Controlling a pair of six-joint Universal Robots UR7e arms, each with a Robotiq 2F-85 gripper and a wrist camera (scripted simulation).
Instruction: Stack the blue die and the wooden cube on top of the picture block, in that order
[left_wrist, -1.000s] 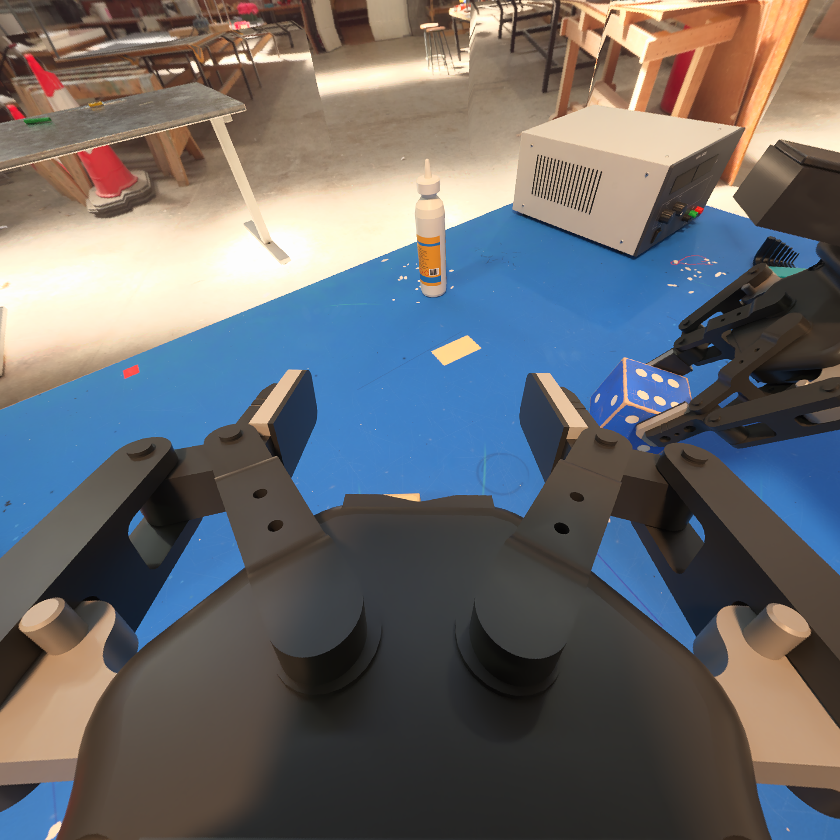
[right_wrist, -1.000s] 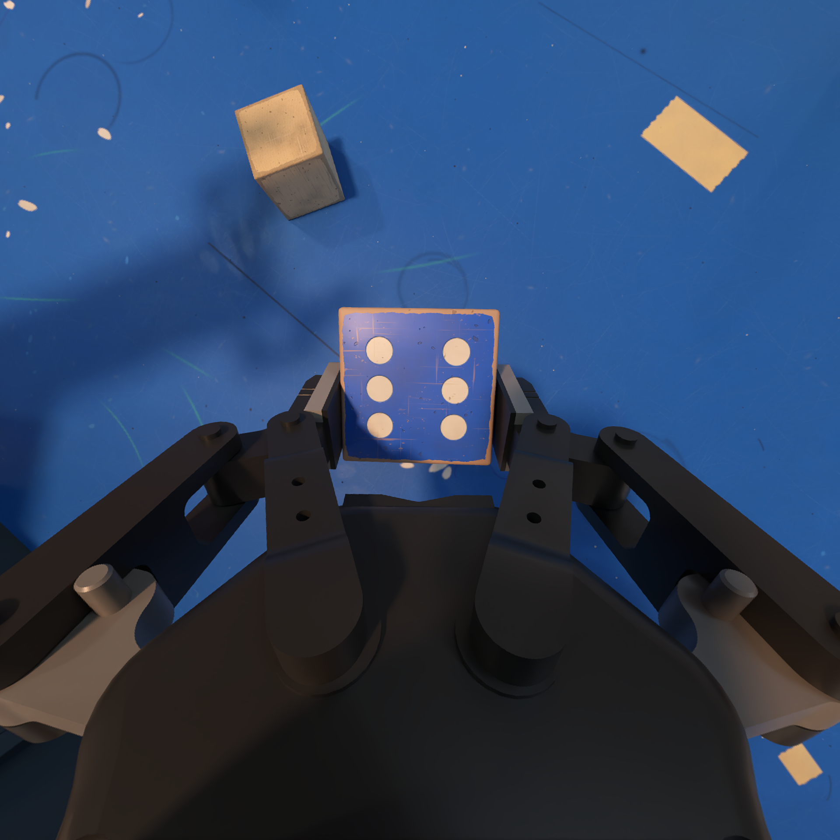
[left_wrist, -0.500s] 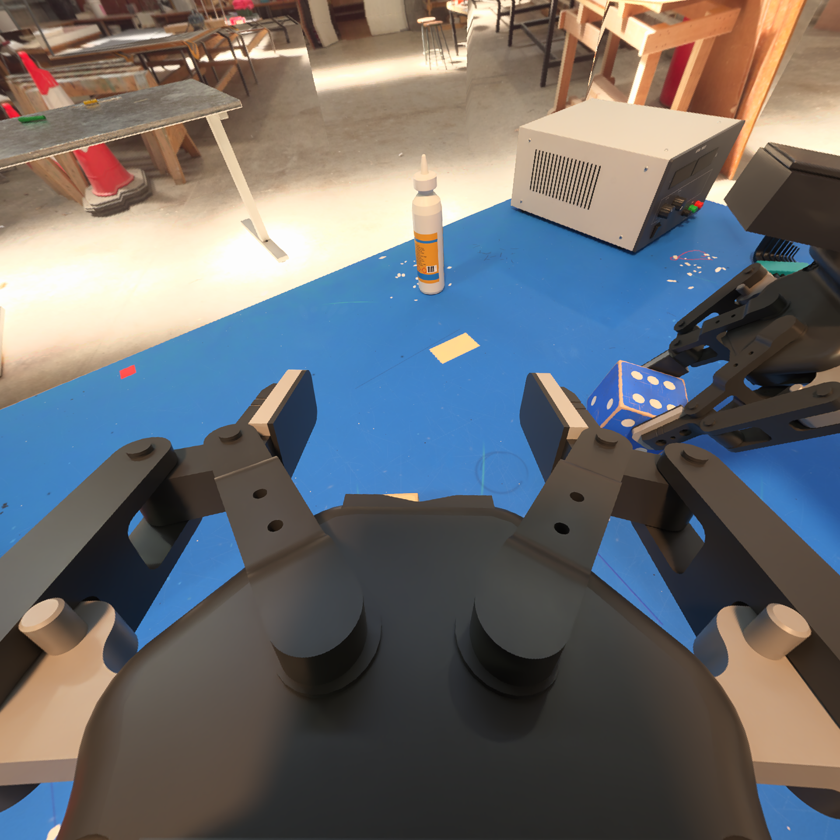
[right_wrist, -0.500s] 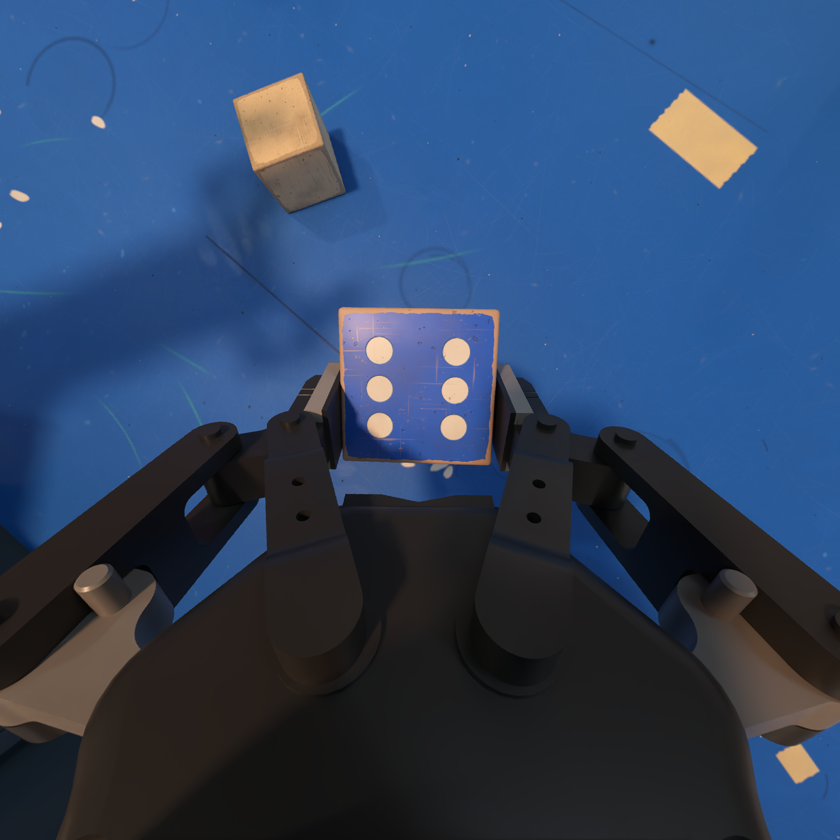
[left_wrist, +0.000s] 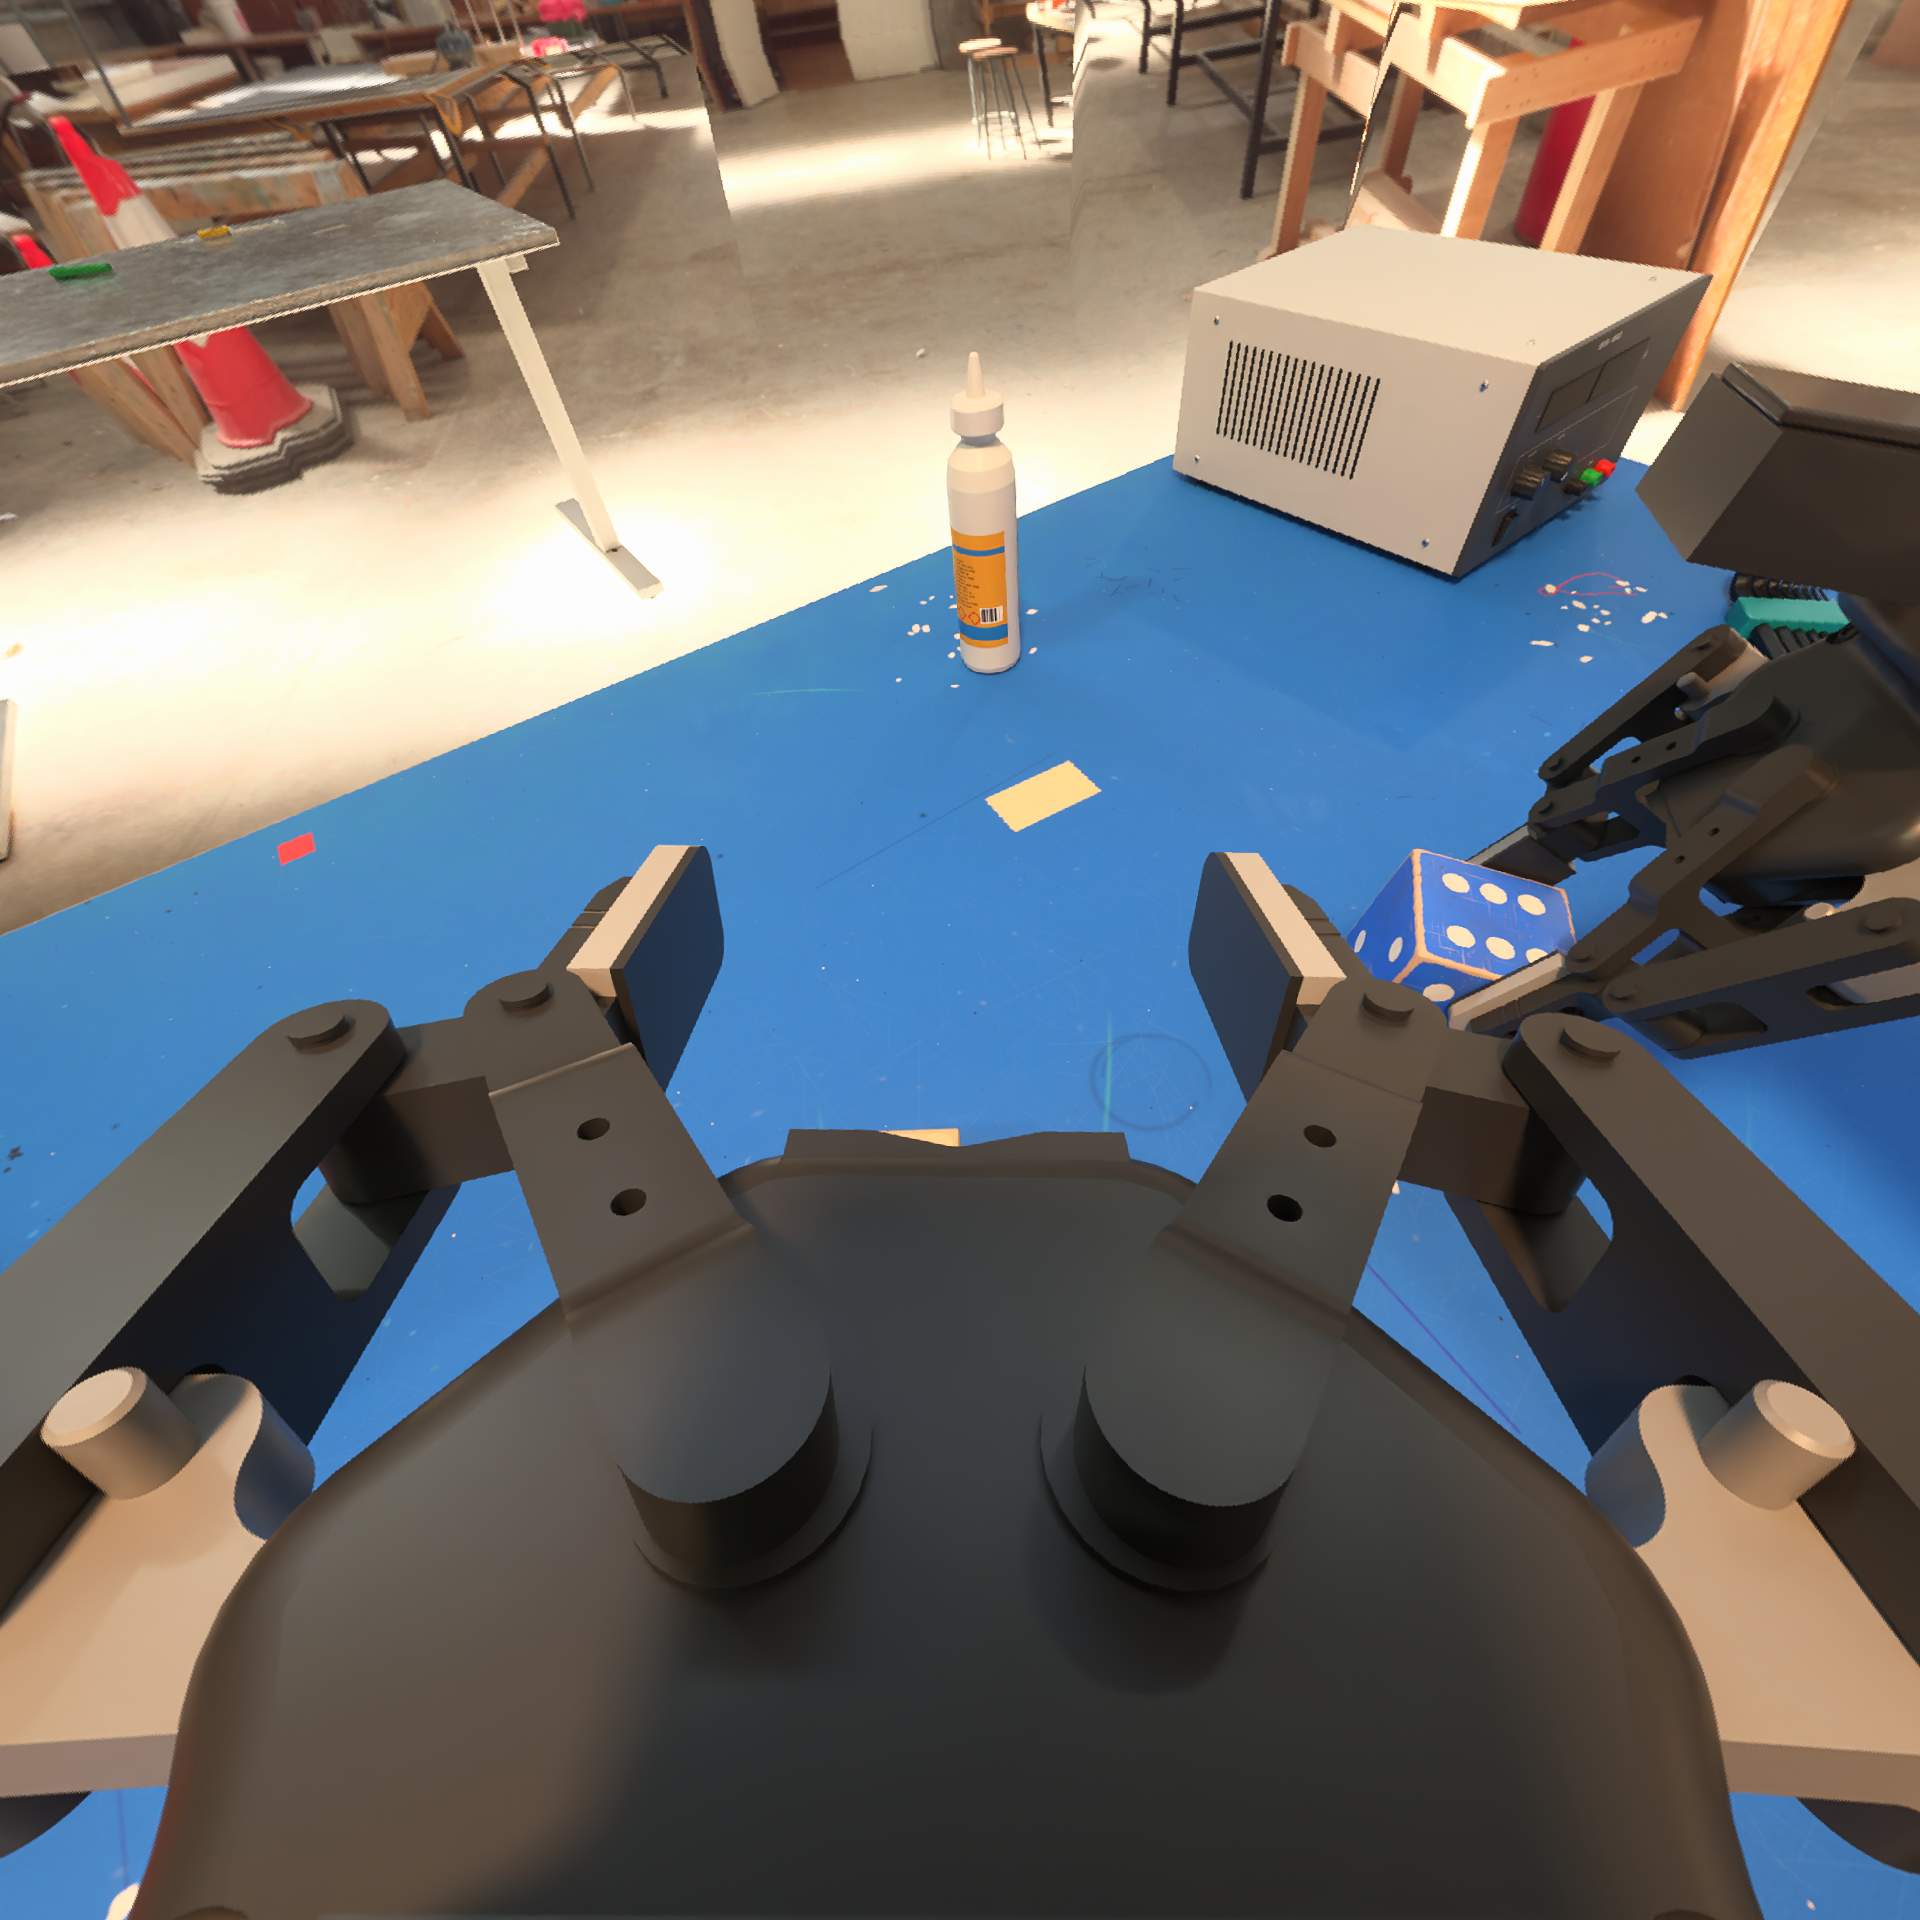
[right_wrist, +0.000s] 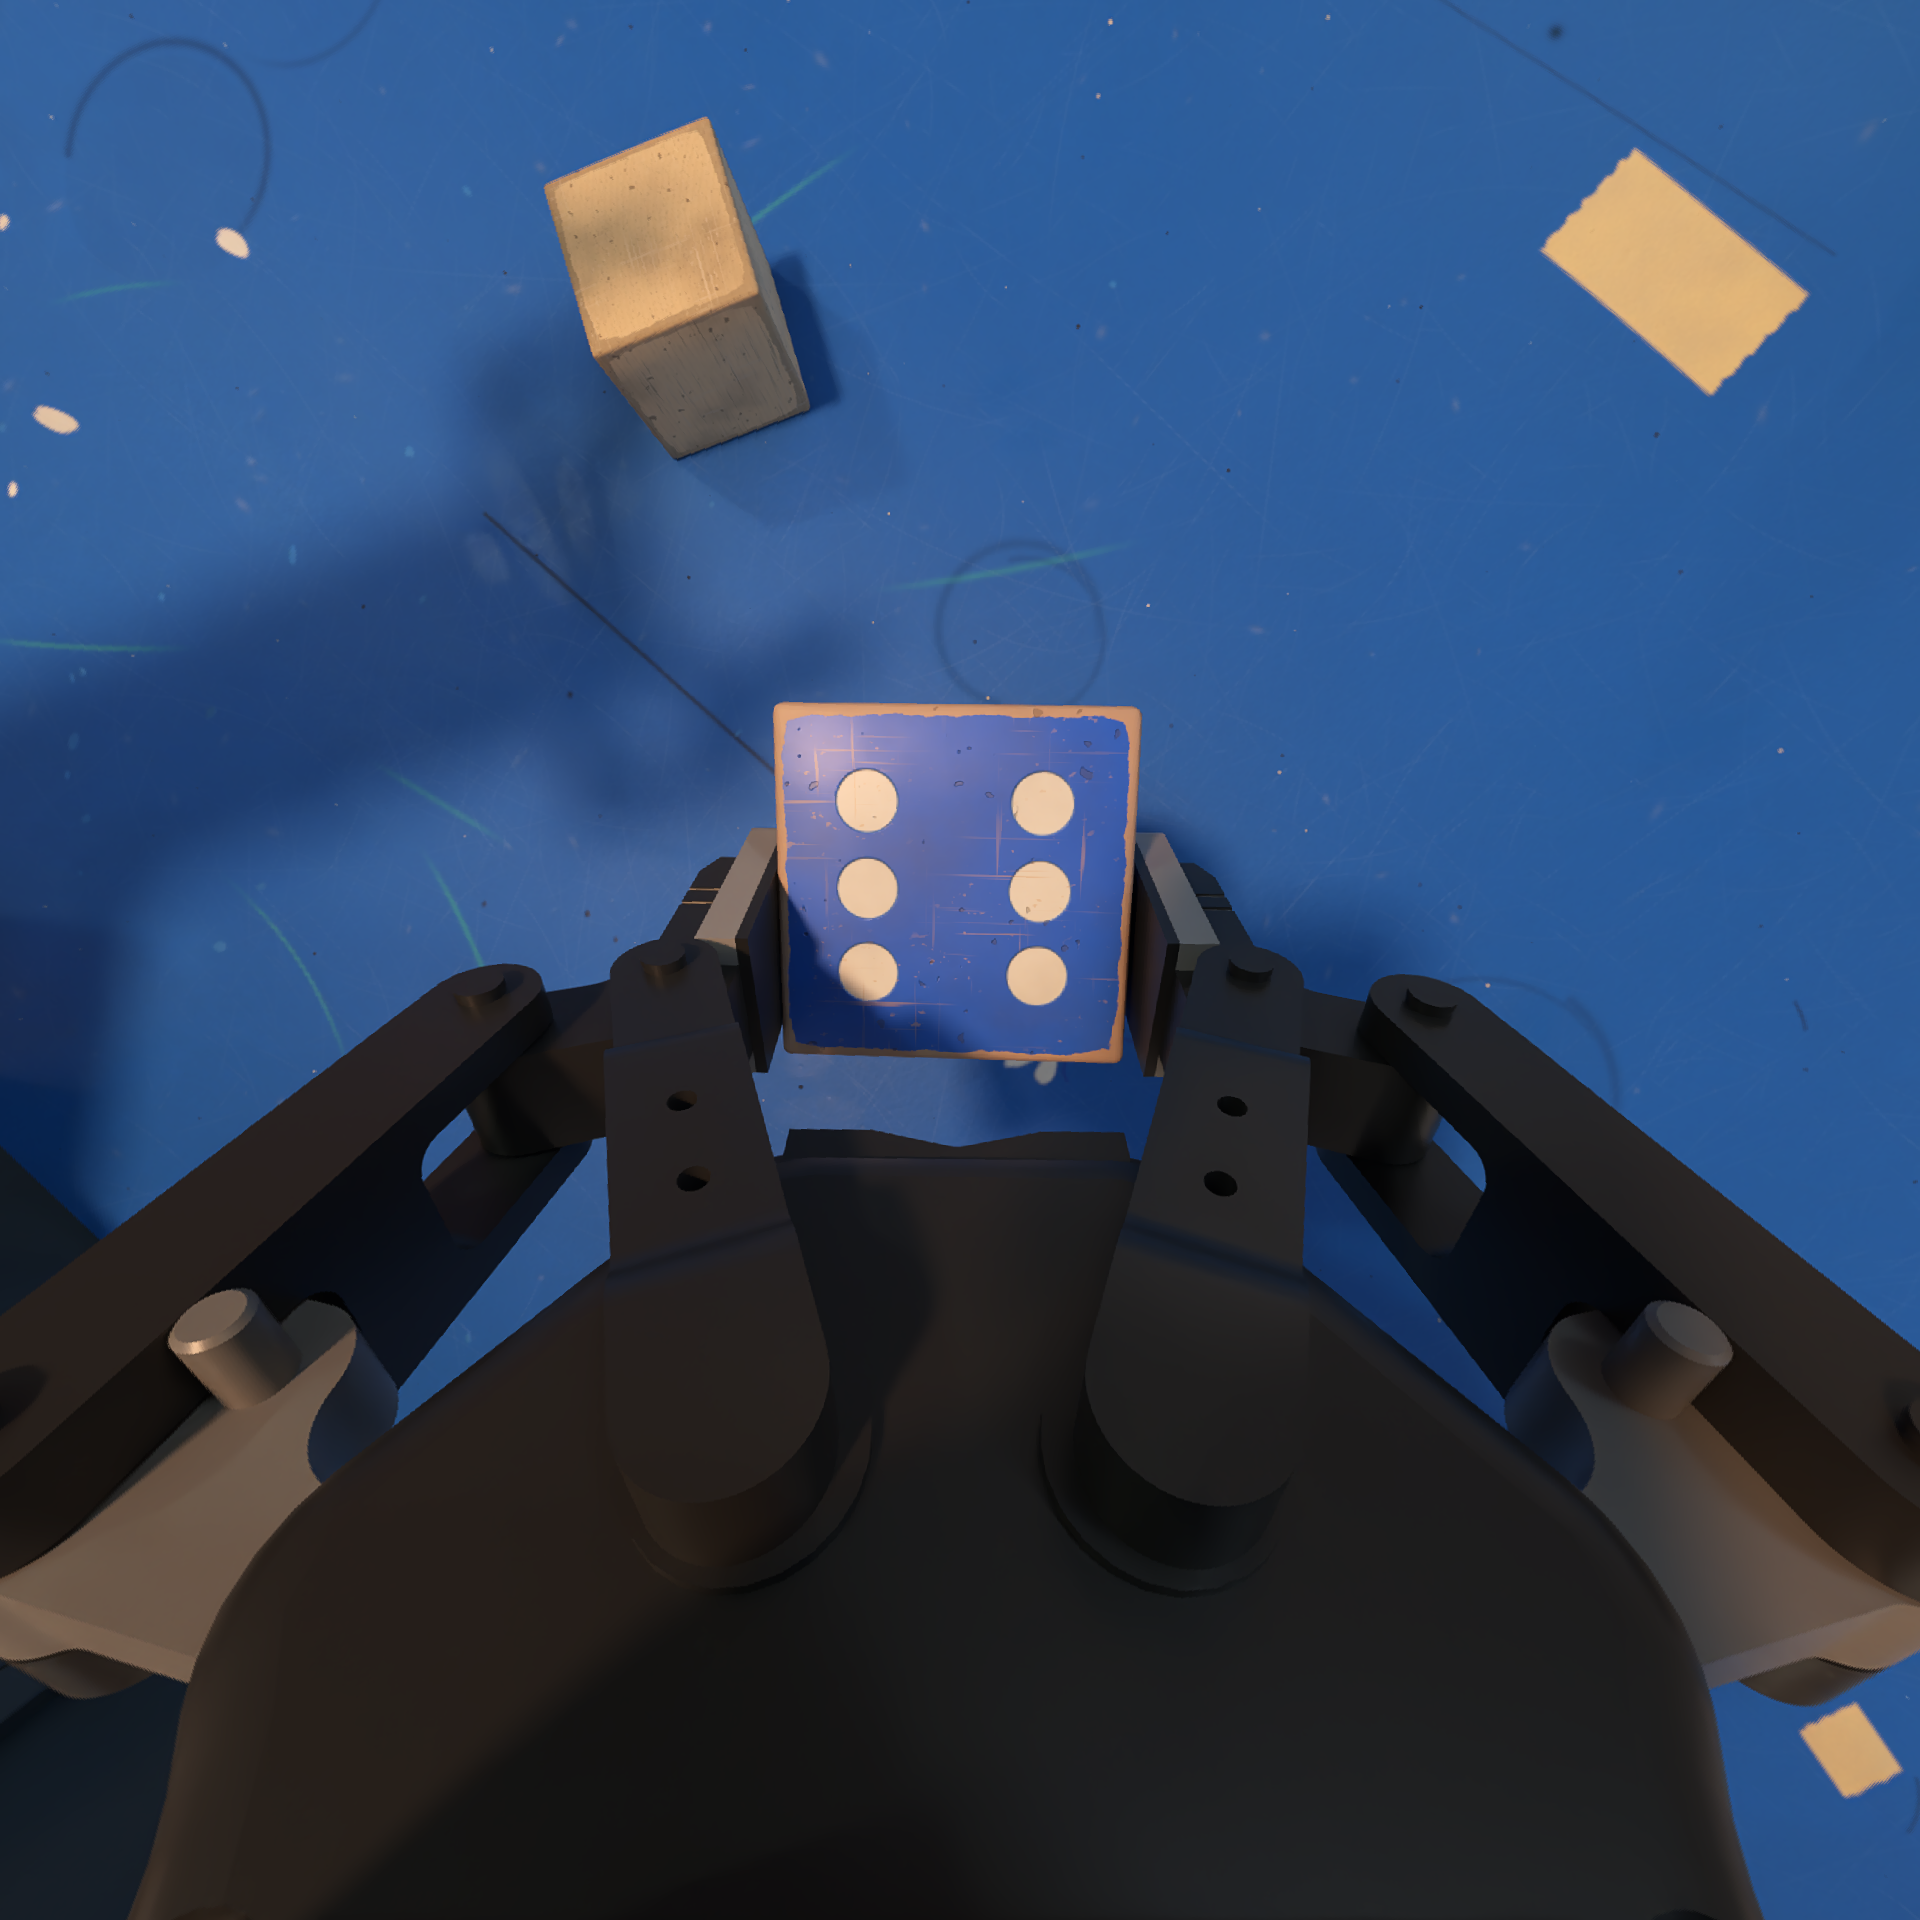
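Observation:
My right gripper (right_wrist: 956, 914) is shut on the blue die (right_wrist: 956, 883), holding it above the blue table, six-dot face toward the camera. The die also shows in the left wrist view (left_wrist: 1460, 930), gripped by the right gripper (left_wrist: 1496, 935) at the right. The wooden cube (right_wrist: 675, 286) stands on the table ahead and left of the die, apart from it. My left gripper (left_wrist: 951, 940) is open and empty above the table. The picture block is not in view.
A white glue bottle (left_wrist: 982, 530) stands near the table's far edge. A grey metal box (left_wrist: 1423, 390) sits at the far right corner. Tan tape patches (left_wrist: 1041, 795) (right_wrist: 1673, 270) lie flat on the blue table (left_wrist: 831, 966). A green-and-black object (left_wrist: 1787, 613) lies at the far right.
The right gripper with the die has drifted slightly, so the wooden cube and tape patch shift in its view. The left view has tilted a little; its fingers stay open.

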